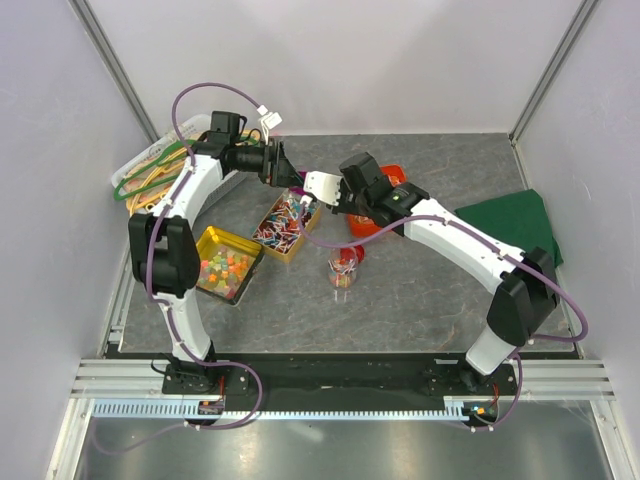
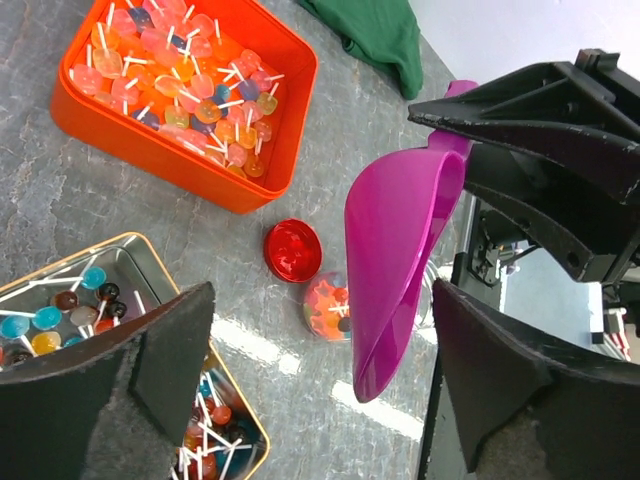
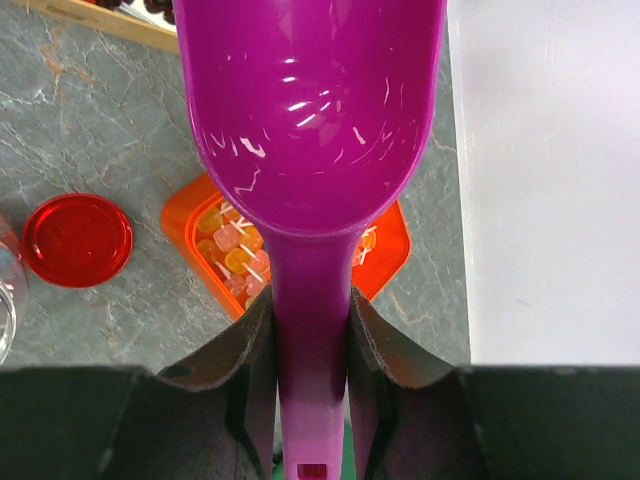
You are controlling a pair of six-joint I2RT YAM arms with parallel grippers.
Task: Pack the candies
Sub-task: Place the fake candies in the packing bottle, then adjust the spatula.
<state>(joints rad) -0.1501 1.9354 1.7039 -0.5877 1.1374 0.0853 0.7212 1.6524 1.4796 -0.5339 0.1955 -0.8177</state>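
The candies (image 1: 228, 266), many of them lollipops, lie in several tins. A few more sit in a small clear cup (image 2: 328, 308) next to a red lid (image 2: 293, 250). In the left wrist view that cup shows between the fingers of the left gripper (image 2: 322, 290), which are spread wide and hold nothing. The right gripper (image 3: 312, 335) is clamped on the handle of a purple scoop (image 3: 310, 120). Only the left wrist view shows the scoop tilted, mouth away from the cup. Only the right wrist view shows the orange tin (image 3: 388, 252) under the scoop.
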